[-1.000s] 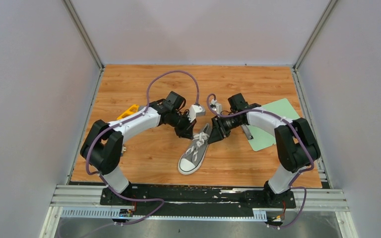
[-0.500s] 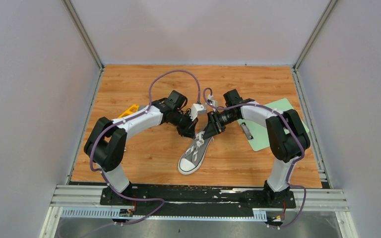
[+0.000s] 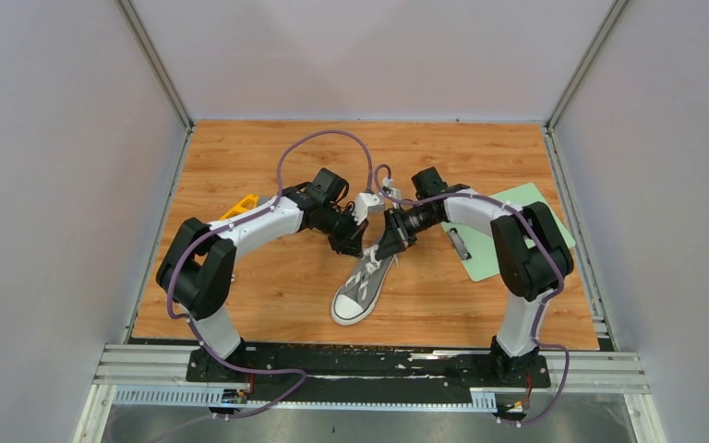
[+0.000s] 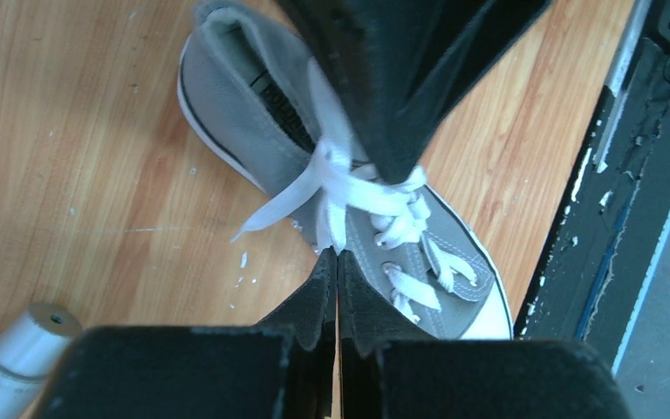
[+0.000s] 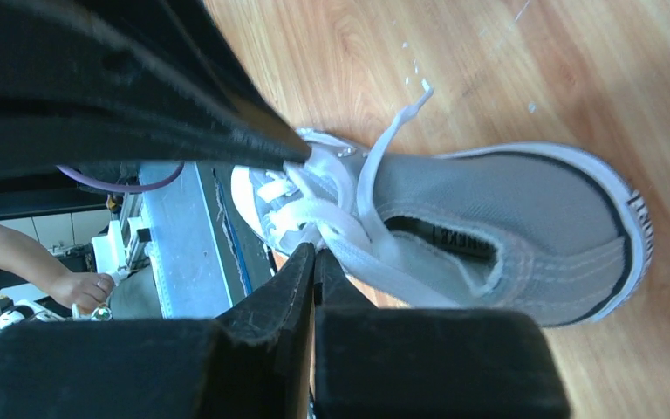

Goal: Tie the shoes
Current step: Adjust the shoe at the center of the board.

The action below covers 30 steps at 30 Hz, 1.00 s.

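On woodgrain tabletop [image 4: 78,131], left claw [image 4: 337,257] and right claw [image 5: 314,253] pinch canvas sneaker's [image 4: 244,113] flat laces [image 4: 375,196].

Overhead, the left pincer [image 3: 359,250] and right pincer [image 3: 381,254] hide the sneaker [image 3: 361,288] heel.

Sneaker [image 5: 523,201], one. Dark printed strip [image 5: 443,237] on insole, at 3 o'clock from my right gripper [image 5: 314,251]: lettering was present, but I could not read it.
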Available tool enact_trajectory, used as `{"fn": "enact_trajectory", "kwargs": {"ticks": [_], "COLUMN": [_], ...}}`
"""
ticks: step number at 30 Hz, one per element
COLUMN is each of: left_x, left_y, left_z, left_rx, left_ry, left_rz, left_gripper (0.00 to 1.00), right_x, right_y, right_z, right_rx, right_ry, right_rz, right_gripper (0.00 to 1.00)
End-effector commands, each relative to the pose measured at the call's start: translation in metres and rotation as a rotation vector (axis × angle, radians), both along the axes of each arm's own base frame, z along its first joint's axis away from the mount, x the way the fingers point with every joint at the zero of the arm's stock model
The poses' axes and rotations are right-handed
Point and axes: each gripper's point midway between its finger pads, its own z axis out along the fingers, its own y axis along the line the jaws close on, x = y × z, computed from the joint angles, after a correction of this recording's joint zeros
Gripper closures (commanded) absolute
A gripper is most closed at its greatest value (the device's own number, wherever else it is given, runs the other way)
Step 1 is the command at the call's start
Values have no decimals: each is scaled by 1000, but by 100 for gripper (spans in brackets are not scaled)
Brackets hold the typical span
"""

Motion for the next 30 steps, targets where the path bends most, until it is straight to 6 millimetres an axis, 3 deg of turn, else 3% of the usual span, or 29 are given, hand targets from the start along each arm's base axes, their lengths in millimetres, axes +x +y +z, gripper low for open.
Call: {"fn": "enact_trajectory", "kwargs": {"ticks": [1, 8, 22, 28, 30], "left_x": [15, 18, 9, 20, 24], "left_y": [4, 27, 39, 44, 42], "left_z": [12, 8, 0, 9, 17], "left_rx": [17, 51, 80, 94, 81], "left_ry": [-80, -93, -97, -132, -141], "left_rz": [17, 62, 69, 100, 102], "left_gripper": [100, 100, 100, 100, 98], "right_x": [-2, -6, -5, -9, -17], "right_y": [-13, -39, -65, -63, -57], "right_z": [16, 8, -2, 22, 41], "right_rx": [10, -58, -100, -14, 75], "right_ry": [-94, -135, -85, -111, -120], "right_rz": [-21, -80, -132, -113, -66], "right_gripper": [100, 100, 100, 100, 93]}}
